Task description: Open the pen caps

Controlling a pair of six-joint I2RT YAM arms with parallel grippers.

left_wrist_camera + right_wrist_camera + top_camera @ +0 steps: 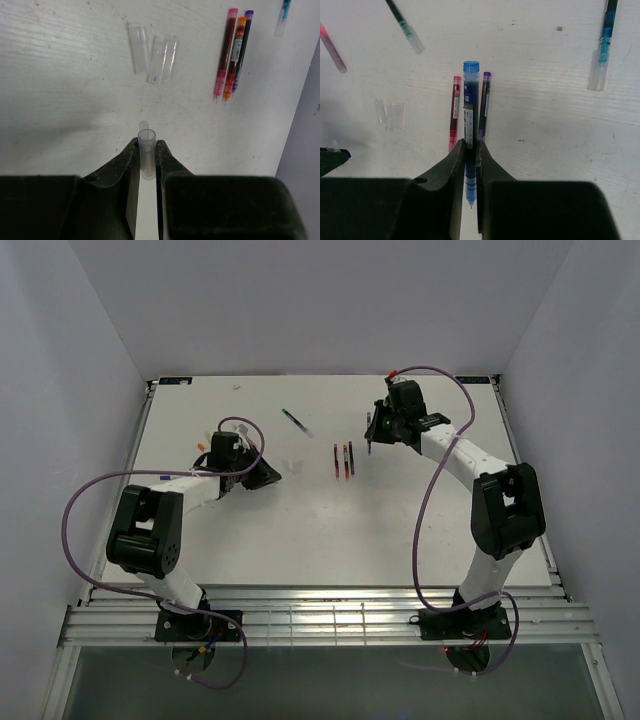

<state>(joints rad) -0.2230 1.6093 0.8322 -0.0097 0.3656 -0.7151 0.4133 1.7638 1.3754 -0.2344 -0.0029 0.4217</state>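
Left arm (150, 520) folded low over the table (300, 540); left gripper (146, 152) clamped on a clear pen cap (147, 137). Right arm (505, 505) reaches far; right gripper (471, 150) clamped on a blue pen (470, 95).

The left tool (147, 146) is clamped on a clear cap (147, 160) – a short transparent tube, open end facing the camera. Ahead on the white surface (65, 75) lie loose clear caps (163, 57), close together. To the upper right three pens lie side by side – pink (225, 52), orange (235, 57), purple-ended (242, 50). A teal pen (283, 15) is cut off by the top edge.
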